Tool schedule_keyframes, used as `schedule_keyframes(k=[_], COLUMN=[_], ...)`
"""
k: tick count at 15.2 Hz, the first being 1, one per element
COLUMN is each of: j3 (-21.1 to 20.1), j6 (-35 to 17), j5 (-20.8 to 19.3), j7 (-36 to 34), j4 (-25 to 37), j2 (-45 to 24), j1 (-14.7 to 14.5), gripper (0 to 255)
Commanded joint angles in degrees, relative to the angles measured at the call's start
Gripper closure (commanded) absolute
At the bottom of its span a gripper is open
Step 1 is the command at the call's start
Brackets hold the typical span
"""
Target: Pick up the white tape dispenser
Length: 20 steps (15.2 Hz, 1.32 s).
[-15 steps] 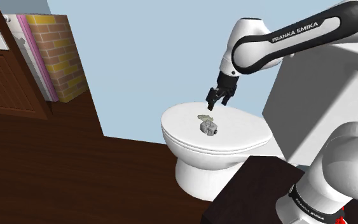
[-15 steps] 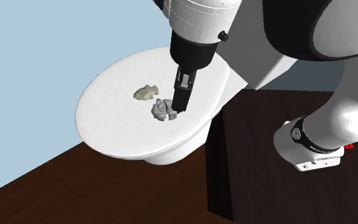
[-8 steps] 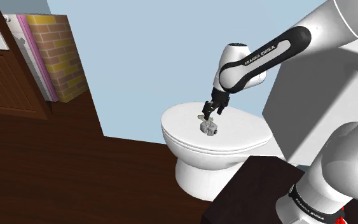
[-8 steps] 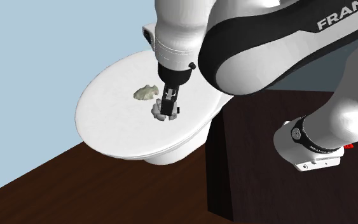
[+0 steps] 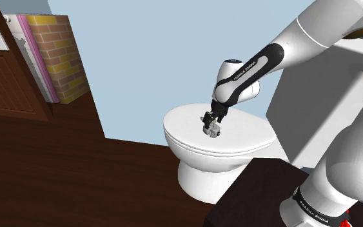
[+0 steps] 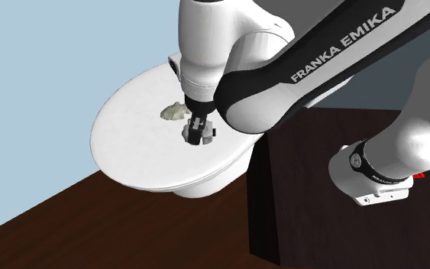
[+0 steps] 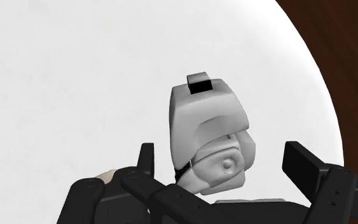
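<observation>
Fingers (image 7: 147,159) of the black gripper (image 6: 197,128) are standing apart, straddling the pale grey tape dispenser (image 7: 209,121) without clasping it. The tape dispenser is lying on the closed white toilet lid (image 6: 129,134), just beside a small greenish lump (image 6: 175,111). Dark brown floor (image 5: 57,174) is showing around the toilet.

This is a home bathroom. A white toilet (image 5: 199,177) stands at the centre of the shoulder view with its lid (image 5: 186,129) shut. Its tank (image 5: 315,116) is behind it, toward the right of the frame. The wall (image 5: 154,58) is plain pale blue and the floor (image 5: 77,180) is dark wood. At the upper left is a brown panelled door (image 5: 9,84), with a pink panel (image 5: 37,58) and a brick-patterned block (image 5: 60,55) just beside it. The second exterior view has the lid at centre left, the wall at upper left and the floor along the bottom.
</observation>
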<state>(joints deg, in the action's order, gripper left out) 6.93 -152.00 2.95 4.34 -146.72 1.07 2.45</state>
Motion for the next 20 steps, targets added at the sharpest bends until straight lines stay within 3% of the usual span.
schedule_keyframes(k=[1,5,6,15,20], j3=[0.0,-0.2,-0.2,-0.2,0.0], j6=[-1.8,-4.0,-4.1,-4.0,0.3], j5=[0.6,1.4,1.4,1.4,-0.1], j7=[0.4,1.1,1.0,1.1,-0.1], j4=[-0.1,-0.3,-0.3,-0.3,0.2], j2=[-1.7,-3.7,-3.8,-3.7,0.1], j1=[-0.1,-0.1,-0.1,-0.1,0.0], gripper=[0,0,255,255,255])
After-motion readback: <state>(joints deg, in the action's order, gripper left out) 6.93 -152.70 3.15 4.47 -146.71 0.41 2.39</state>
